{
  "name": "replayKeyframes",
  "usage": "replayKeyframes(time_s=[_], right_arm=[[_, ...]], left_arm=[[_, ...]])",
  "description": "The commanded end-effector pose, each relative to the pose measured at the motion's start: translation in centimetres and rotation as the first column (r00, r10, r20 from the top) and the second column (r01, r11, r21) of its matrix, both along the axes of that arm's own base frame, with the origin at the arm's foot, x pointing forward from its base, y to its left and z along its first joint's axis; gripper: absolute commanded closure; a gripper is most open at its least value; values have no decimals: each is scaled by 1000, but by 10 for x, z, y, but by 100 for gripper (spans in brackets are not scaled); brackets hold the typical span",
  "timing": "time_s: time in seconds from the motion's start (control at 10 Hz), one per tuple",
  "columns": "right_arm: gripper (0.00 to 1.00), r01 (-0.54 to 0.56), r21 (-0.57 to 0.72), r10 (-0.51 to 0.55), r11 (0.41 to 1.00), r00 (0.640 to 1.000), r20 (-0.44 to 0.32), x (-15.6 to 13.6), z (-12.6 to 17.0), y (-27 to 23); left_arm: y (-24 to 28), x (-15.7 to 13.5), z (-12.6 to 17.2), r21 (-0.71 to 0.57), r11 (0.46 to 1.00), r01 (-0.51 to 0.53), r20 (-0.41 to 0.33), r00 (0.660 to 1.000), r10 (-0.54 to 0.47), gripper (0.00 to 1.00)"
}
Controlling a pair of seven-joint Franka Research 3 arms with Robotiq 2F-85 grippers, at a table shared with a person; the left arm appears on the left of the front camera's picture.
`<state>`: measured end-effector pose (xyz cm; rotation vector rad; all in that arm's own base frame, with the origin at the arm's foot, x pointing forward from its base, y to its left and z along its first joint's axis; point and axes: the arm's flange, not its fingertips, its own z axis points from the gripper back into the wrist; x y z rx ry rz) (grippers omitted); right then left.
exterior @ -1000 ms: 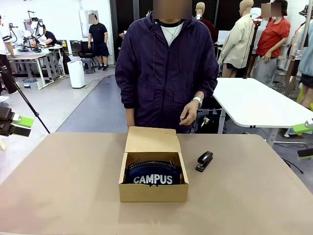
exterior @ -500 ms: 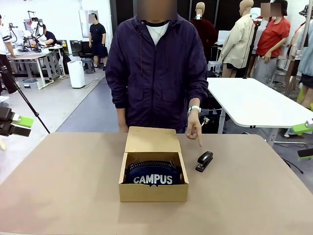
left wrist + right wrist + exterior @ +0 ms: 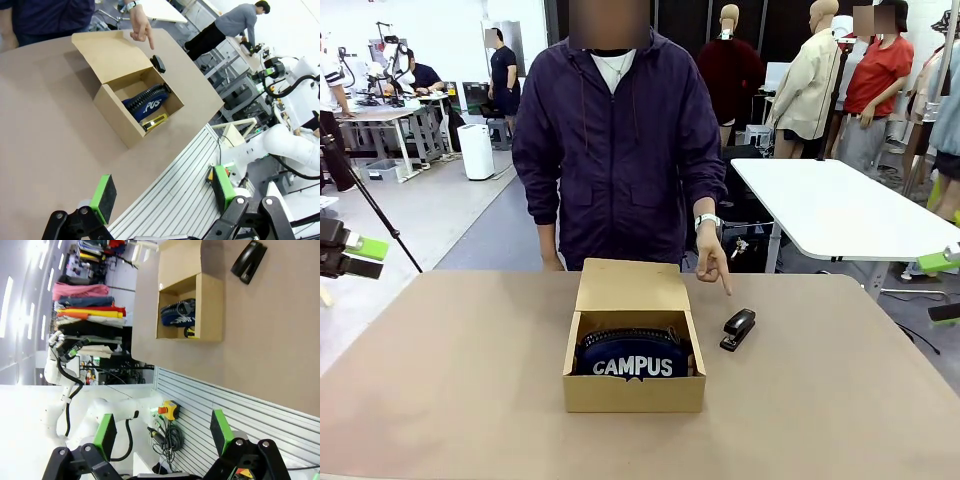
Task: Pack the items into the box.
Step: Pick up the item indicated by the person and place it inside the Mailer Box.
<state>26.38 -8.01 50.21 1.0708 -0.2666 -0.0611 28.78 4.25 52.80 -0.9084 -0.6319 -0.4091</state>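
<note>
The person's hand [image 3: 712, 265] now points at the centre-right stapler [image 3: 738, 328]: our next item. Our left gripper [image 3: 163, 192] and right gripper [image 3: 163, 434] gape empty.

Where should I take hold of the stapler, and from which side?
Grip the stapler across its narrow body, about mid-length, coming straight down with the right gripper. It sits on its base on bare table, apart from the box, so both long sides are free. Probably stay clear of its far end, where the person's hand points.
</note>
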Motion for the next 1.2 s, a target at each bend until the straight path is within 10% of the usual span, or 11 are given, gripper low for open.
replayKeyframes(time_s=[0.0,0.3,0.6,0.7,0.9,1.1], right_arm=[[0,-124,-177,102,976,986,-132,52,15,25],[0,-314,-679,56,664,926,-373,163,24,117],[0,-318,-890,-54,328,934,-354,218,-3,189],[0,-321,-902,-68,290,933,-354,225,-17,201],[0,-269,-854,-17,446,951,-309,218,-19,196],[0,-269,-854,-17,446,951,-309,218,-19,196]], left_arm=[[2,0,0,0,1000,11,12,1000,-11,0],[2,0,0,0,1000,11,12,1000,-11,0],[2,0,0,0,1000,11,12,1000,-11,0],[2,0,0,0,1000,11,12,1000,-11,0],[2,0,0,0,1000,11,12,1000,-11,0],[2,0,0,0,1000,11,12,1000,-11,0]])
